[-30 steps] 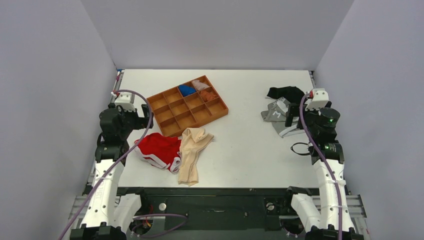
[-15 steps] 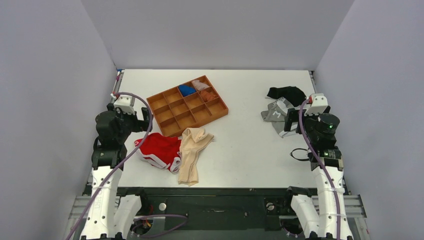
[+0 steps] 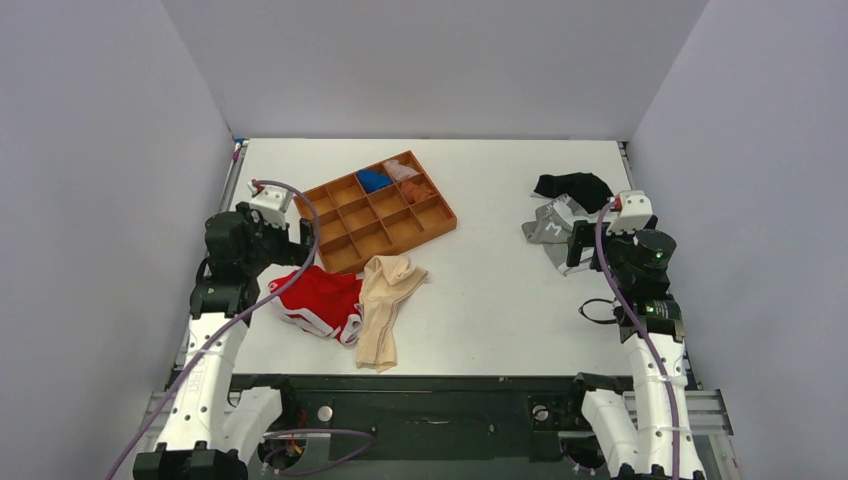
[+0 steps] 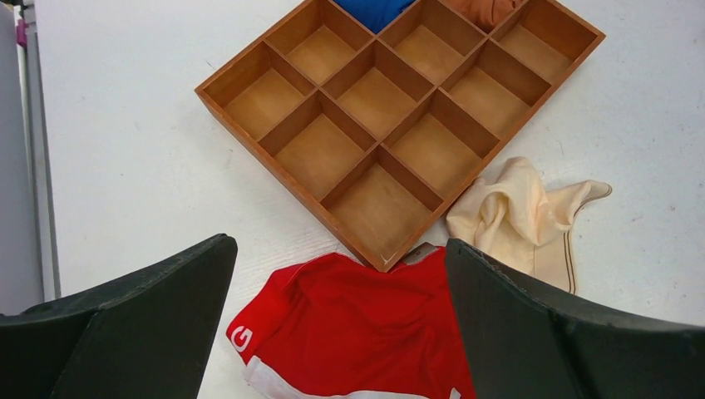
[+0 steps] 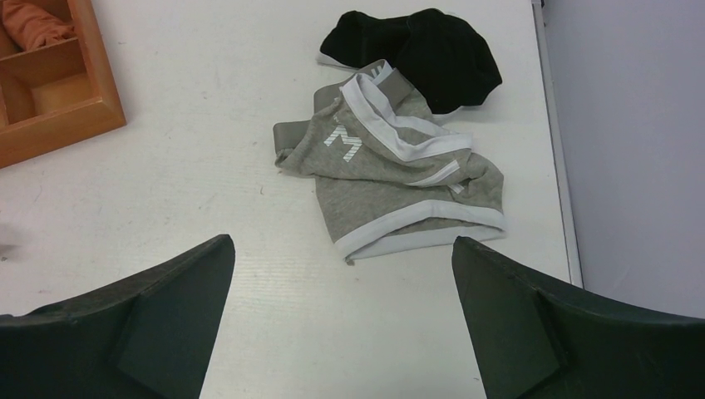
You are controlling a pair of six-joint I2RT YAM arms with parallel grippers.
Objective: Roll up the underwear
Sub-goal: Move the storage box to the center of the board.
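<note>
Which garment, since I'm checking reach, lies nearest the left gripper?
The red garment with white trim, framed by the open left gripper; the cream underwear lies beside it, the grey garment and black garment far right.

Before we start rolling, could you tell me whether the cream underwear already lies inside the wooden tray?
No, the underwear lies unrolled on the table, outside the tray.

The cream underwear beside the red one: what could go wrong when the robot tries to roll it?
1. The cream underwear lies crumpled right against the red garment. The open left gripper hovers mostly over the red one and might pinch both fabrics.
2. Its bunched far end sits close to a corner of the wooden tray, so fingers coming down there could knock the tray.
3. Crumpled fabric may roll unevenly unless flattened first.
</note>
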